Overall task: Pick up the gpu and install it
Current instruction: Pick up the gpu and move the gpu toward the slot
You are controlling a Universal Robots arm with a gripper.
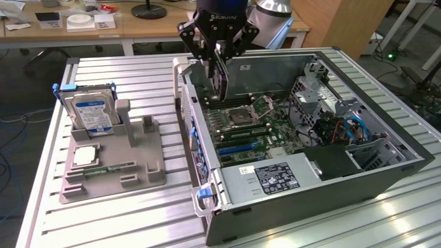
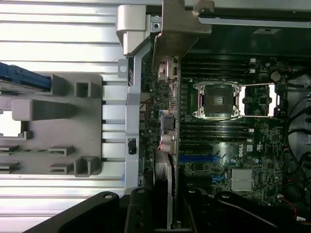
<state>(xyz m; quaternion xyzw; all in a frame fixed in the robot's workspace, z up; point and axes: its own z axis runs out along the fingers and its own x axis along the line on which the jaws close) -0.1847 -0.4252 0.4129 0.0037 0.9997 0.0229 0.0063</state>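
The claw (image 1: 216,54) is clamped on the gpu (image 1: 220,82), holding it upright on edge above the open computer case (image 1: 331,201), well clear of the motherboard (image 1: 265,132).

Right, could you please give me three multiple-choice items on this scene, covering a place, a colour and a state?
1. Where is the gpu? A) lying flat, let go B) in the gripper, above the case C) already installed
2. Hard drive label colour? A) red B) yellow C) blue and white
3. The case is: A) open B) closed C) upside down
Answers: 1 B, the gripper holds it upright over the case; 2 C, blue and white print shows; 3 A, the motherboard lies exposed.
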